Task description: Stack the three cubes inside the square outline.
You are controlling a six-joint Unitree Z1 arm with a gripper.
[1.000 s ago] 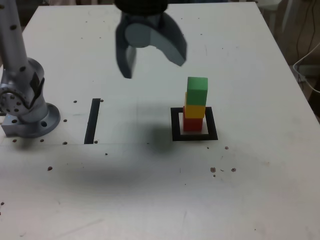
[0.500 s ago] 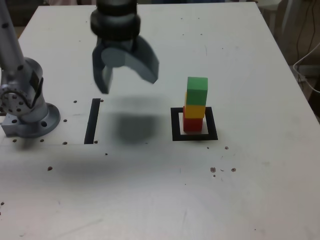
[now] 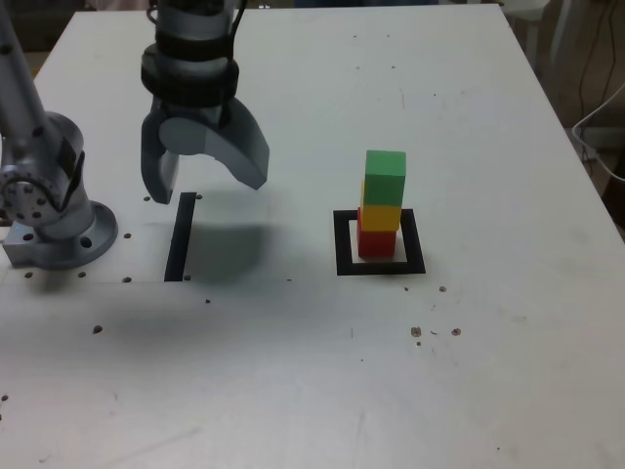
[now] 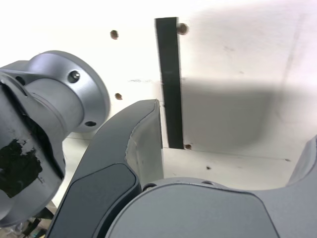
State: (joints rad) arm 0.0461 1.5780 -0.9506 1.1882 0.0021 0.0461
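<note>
A white table [image 3: 469, 88], speckled with small dark holes, carries a black strip [image 3: 180, 237], the arm's grey base [image 3: 54, 225], and a black square outline [image 3: 379, 264] holding the red cube [image 3: 377, 241].

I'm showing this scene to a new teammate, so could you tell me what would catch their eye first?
Most striking is the bright tower of cubes, green cube on yellow cube on red cube, standing inside the square outline toward the exterior view's right. Next comes the big hand, jaws spread wide and empty, hanging above the straight black strip near the arm's base at that view's left.
</note>
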